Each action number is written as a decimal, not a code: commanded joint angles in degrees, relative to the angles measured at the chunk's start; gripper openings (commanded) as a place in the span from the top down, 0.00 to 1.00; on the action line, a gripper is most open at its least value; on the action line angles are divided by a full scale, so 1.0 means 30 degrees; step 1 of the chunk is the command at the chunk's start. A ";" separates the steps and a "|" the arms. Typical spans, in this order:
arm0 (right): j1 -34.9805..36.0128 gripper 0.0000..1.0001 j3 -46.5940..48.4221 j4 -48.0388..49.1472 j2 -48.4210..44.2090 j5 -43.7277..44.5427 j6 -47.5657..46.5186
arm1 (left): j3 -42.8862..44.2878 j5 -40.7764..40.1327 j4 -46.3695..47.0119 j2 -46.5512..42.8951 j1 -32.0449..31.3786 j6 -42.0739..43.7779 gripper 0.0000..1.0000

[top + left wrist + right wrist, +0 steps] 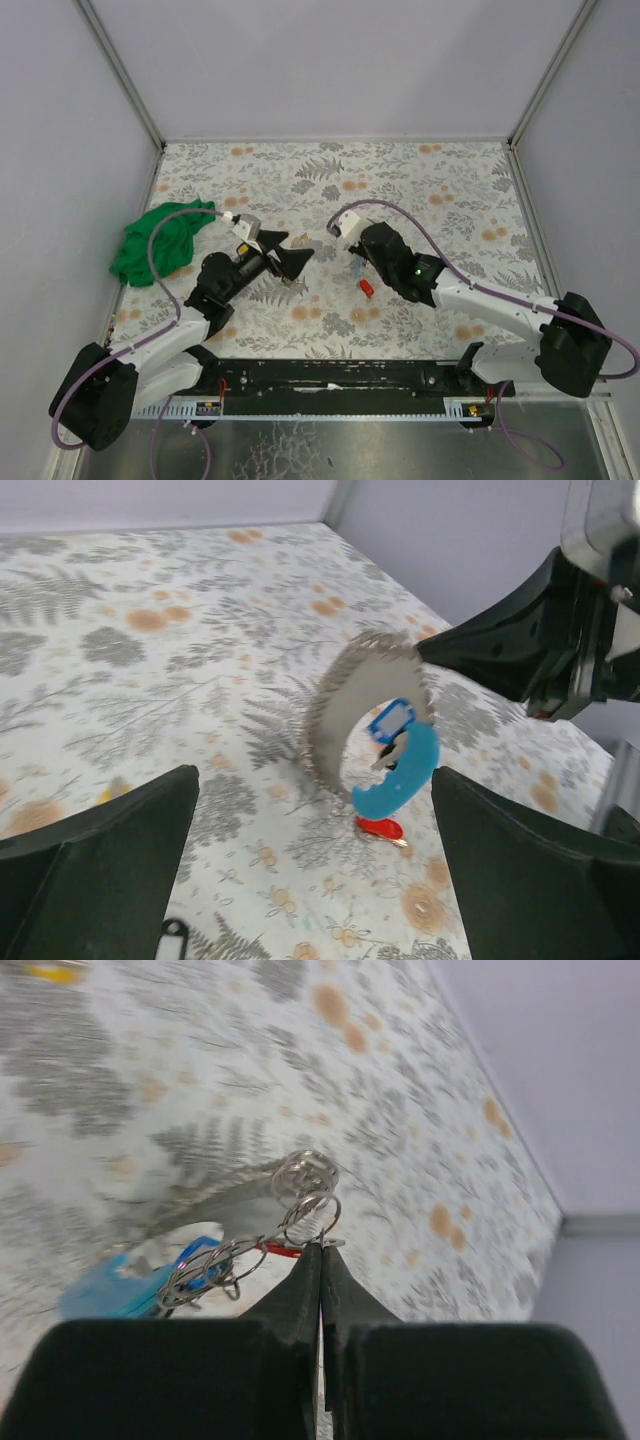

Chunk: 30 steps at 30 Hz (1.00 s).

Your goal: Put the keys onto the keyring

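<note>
Keyring pinched by right gripper
Its jaws are clamped on it, wire rings bunched there; near the keyring the left gripper is spread wide, holding nothing.

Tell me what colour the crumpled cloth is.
Green. The cloth shows best in the top view.

Green cloth left, red key centre

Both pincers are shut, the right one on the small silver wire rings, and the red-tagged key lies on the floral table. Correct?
No: the left wrist view shows the left pincer open. The right pincer is shut on the small silver wire rings, and the red-tagged key lies on the floral table.
</note>
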 commanded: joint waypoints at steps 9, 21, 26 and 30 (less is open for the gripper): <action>-0.1729 1.00 0.2333 -0.0726 0.1815 1.0580 0.1423 | -0.1837 -1.2194 -0.4526 -0.5431 0.0203 -0.0741 0.00; -0.3171 1.00 0.0308 -0.3564 0.2618 0.4383 0.8872 | 0.0793 -1.4983 -0.9314 -0.4584 0.0197 -0.3538 0.00; -0.3186 0.91 -0.1051 -0.4039 0.2436 0.3593 1.2079 | 0.1876 -1.4151 -1.0698 -0.4049 0.0203 -0.3457 0.00; -0.3215 0.84 -0.1270 -0.4782 0.1706 0.3756 1.2852 | 0.1800 -1.3794 -1.0926 -0.5091 0.0198 -0.3461 0.00</action>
